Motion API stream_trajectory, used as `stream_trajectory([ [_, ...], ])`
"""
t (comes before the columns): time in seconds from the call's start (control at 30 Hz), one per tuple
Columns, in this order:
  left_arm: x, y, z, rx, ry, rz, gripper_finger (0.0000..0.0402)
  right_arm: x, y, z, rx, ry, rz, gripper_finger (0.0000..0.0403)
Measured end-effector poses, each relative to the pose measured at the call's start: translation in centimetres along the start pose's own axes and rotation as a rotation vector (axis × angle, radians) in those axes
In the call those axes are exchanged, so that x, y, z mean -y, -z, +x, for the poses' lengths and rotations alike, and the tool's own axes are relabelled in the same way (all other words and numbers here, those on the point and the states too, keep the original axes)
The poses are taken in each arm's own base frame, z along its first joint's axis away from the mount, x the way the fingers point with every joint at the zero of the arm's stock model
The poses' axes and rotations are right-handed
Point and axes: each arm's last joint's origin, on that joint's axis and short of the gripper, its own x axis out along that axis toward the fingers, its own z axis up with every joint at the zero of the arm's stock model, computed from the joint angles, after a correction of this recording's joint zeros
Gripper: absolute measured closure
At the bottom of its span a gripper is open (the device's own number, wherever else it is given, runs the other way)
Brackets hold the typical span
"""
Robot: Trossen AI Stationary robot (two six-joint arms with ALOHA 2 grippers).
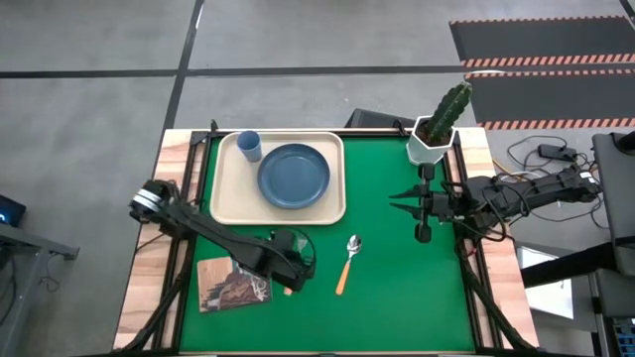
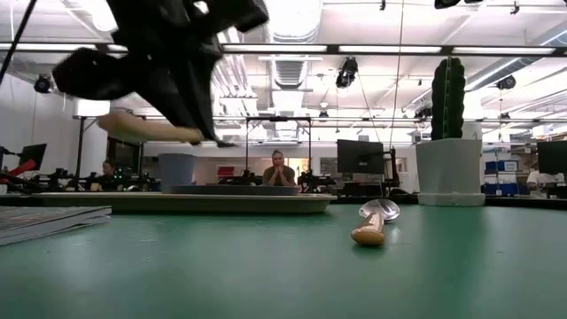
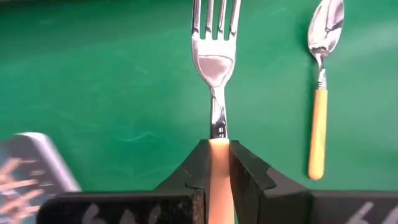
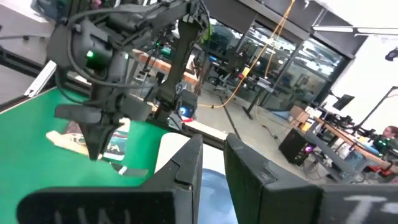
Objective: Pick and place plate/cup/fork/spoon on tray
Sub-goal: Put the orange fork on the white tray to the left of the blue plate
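Observation:
My left gripper (image 1: 296, 263) is shut on the fork (image 3: 216, 68), which has silver tines and an orange handle, above the green mat near the front, left of centre. The spoon (image 1: 347, 263) lies flat on the mat just to its right. The dark blue plate (image 1: 294, 177) and the light blue cup (image 1: 249, 146) stand on the cream tray (image 1: 223, 198) at the far left. My right gripper (image 1: 400, 203) hovers nearly closed and empty at the right, near the cactus pot. My left gripper pinches the fork's orange handle (image 3: 218, 155) between its two fingers, close to where the handle meets the metal neck. The fingers come from above. The fork is lifted clear of the mat and roughly level; its handle end (image 2: 142, 127) sticks out behind the gripper.
A picture-covered booklet (image 1: 233, 283) lies at the front left of the mat. A white pot with a cactus (image 1: 434, 134) stands at the far right corner. Green mat lies bare between the spoon and my right arm. A person (image 2: 279, 168) sits beyond the table.

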Motion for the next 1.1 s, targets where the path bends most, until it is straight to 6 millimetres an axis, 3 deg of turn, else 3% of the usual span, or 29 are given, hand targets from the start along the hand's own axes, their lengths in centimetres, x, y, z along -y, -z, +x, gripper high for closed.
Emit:
stream_trajectory([
  [0.2,-1.0,-2.9,-4.7,0.011,0.059,0.081,0.0384,0.7,0.6,0.3,-0.048,0.06,-0.03,0.0349],
  [0.37,-3.1,-4.2,-6.2,0.078,0.074,0.109,0.0385,1.5,1.3,0.9,-0.093,0.109,-0.036,0.0349],
  [0.77,-9.2,-4.8,-5.1,0.063,0.01,0.047,0.0385,2.9,3.4,2.7,-0.209,0.192,-0.027,0.0349],
  [1.1,-10.8,-4.8,-4.9,0.057,0.02,0.009,0.0385,3.3,4.5,3.7,-0.256,0.207,-0.028,0.0349],
])
